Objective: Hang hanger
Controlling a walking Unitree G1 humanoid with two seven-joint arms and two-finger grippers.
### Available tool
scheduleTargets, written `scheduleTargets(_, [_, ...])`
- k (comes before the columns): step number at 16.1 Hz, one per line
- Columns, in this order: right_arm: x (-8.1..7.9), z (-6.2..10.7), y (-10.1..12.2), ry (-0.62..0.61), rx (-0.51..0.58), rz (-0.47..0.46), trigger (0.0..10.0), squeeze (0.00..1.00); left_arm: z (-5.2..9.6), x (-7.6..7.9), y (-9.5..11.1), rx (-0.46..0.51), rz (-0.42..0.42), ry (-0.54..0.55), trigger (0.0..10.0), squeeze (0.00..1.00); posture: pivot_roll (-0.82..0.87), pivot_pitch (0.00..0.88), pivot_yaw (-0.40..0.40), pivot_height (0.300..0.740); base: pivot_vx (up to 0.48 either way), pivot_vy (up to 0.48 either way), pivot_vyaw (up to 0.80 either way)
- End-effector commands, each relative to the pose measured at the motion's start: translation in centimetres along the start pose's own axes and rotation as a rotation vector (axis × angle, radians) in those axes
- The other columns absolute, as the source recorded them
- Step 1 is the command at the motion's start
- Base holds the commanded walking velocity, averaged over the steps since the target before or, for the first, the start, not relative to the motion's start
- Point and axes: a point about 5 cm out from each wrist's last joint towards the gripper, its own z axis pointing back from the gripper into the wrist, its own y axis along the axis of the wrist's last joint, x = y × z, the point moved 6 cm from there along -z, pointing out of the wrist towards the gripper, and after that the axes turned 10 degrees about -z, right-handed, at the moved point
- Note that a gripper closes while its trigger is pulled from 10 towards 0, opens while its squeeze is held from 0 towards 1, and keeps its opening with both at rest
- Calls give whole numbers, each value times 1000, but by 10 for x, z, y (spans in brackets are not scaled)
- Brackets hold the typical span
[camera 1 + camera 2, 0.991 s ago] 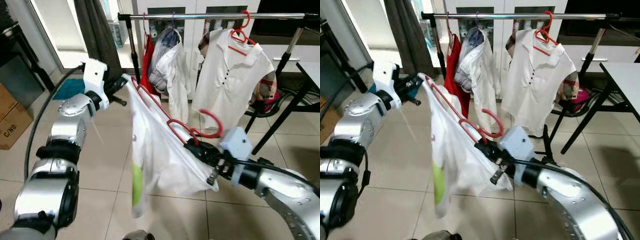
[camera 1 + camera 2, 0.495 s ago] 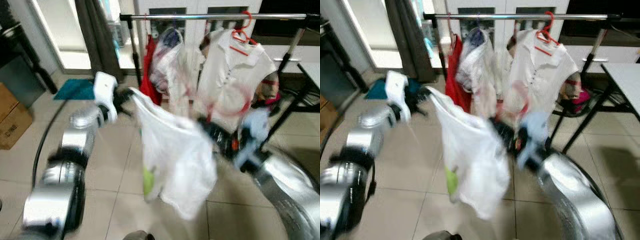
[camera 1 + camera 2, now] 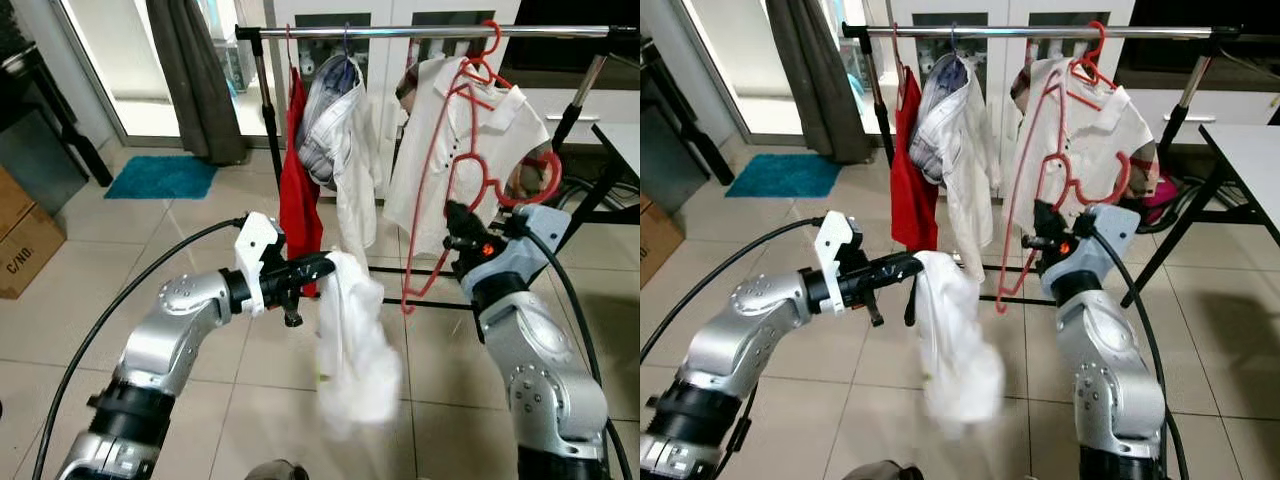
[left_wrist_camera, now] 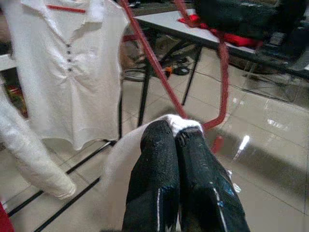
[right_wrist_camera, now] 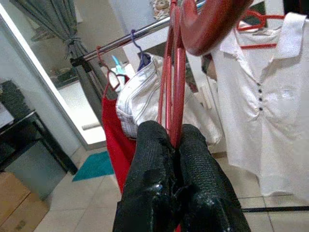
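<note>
**Inspector:** Below the far rail [image 3: 430, 32], the right tool [image 3: 460, 235] has its fingers pressed together on the wire of a red hanger [image 3: 470, 180]. The hanger stands upright in front of the white polo shirt [image 3: 470, 150], its hook [image 3: 535, 180] curled out to the right and well under the rail. It carries nothing.

**Clerk:** And the left tool?

**Inspector:** The left tool [image 3: 318, 266] is pinching a bunch of white garment [image 3: 355, 345], which hangs limp toward the floor, apart from the hanger. The left wrist view shows cloth caught between its fingers.

**Clerk:** Which step, then?

**Inspector:** In my judgement, the carry toward the rail, hanger and garment parted. Hooking is not yet done.

**Clerk:** Next move?

**Inspector:** The hook must be raised above the rail and lowered over a bare stretch, likely between the striped shirt [image 3: 335, 130] and the polo. Whether the garment should go on first, I cannot tell.
</note>
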Motion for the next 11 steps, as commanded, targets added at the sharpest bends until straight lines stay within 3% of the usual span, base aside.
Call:
scheduleTargets(1, [9, -3, -10, -63, -50, 51, 10000, 0, 9, -16, 3, -11, -25, 120, 0, 0, 23, 0, 63, 740, 0, 0, 0])
scheduleTargets(2, [13, -3, -15, -82, -79, 69, 10000, 0, 12, -19, 1, -22, -30, 155, 0, 0, 23, 0, 63, 740, 0, 0, 0])
scheduleTargets(3, [24, 4, -29, -106, -154, 216, 10000, 0, 22, -35, -7, -53, -27, 316, 10000, 0, 18, 0, 76, 740, 0, 0, 0])
scheduleTargets(4, [35, 14, -37, -127, -180, 309, 10000, 0, 31, -43, -13, -67, -12, 439, 10000, 0, 18, 0, 82, 740, 0, 0, -769])
scheduleTargets(6, [44, 24, -33, -188, -139, 340, 10000, 0, 39, -41, -23, -89, 6, 525, 10000, 0, 23, 0, 70, 740, 0, 0, -788])
scheduleTargets(8, [39, 29, -42, -167, -203, 324, 10000, 0, 40, -34, -27, -91, 19, 552, 10000, 0, 24, 0, 41, 740, 0, 0, -800])
scheduleTargets(11, [32, 24, -40, -138, -177, 324, 10000, 0, 41, -31, -29, -86, 38, 583, 10000, 0, 28, 0, 25, 740, 0, 0, -800])
